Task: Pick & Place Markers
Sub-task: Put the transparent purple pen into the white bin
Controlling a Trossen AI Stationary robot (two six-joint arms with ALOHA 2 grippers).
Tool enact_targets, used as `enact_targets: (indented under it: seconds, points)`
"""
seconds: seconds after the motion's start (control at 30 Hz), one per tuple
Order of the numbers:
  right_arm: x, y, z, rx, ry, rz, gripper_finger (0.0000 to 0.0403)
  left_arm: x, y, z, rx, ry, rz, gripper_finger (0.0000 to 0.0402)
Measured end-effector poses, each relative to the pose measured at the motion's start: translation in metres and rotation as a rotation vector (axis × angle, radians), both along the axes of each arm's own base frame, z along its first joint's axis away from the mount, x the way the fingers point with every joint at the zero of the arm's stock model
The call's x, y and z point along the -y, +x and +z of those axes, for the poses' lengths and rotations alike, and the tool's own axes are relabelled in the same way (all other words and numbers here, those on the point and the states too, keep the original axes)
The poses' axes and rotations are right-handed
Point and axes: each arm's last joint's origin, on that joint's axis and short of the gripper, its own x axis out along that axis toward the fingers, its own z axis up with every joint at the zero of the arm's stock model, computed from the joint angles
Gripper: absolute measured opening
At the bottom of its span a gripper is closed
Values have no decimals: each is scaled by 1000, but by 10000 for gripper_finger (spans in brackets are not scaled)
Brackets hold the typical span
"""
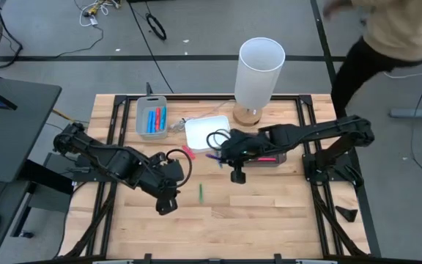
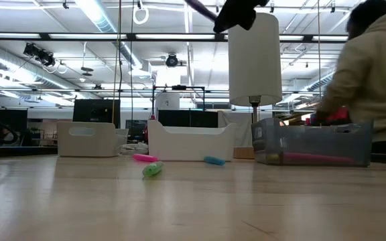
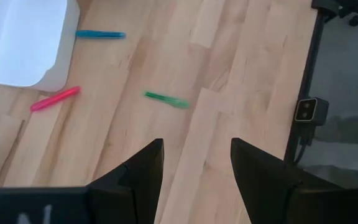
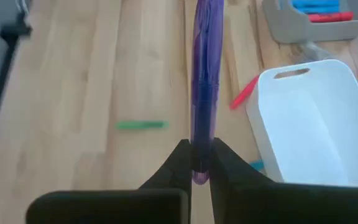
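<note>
- Right gripper [image 4: 197, 163] is clamped on a purple marker [image 4: 205, 81], held by one end; long axis runs straight out ahead of the fingers, w/ the white tray [image 4: 328, 155] just beside it, so a short move over the tray looks like the next step.
- Left gripper [image 3: 194, 162] hangs w/ fingers apart, nothing held.
- Green marker [image 1: 201, 192] lies loose on the table [image 1: 269, 213], nearer the left arm, roughly crosswise to its fingers.
- Pink marker [image 3: 55, 99] & blue marker [image 3: 100, 34] lie by the white tray; more sit in the grey tray [image 1: 142, 132].
</note>
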Motion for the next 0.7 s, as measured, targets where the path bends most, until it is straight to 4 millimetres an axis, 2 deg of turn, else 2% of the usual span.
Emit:
enact_targets:
  seconds: [0.2,0.33,0.5,0.7]
  points:
    - [-1,25,-16,-150,-132,63,17,0,0,0,9,5,27,193]
    - [7,38,-31,-249,-188,80,17,0,0,0,17,8,53,193]
    - [17,44,-47,-323,-225,67,17,0,0,0,20,8,59,193]
    - [22,45,-53,-363,-270,87,17,0,0,0,26,17,65,193]
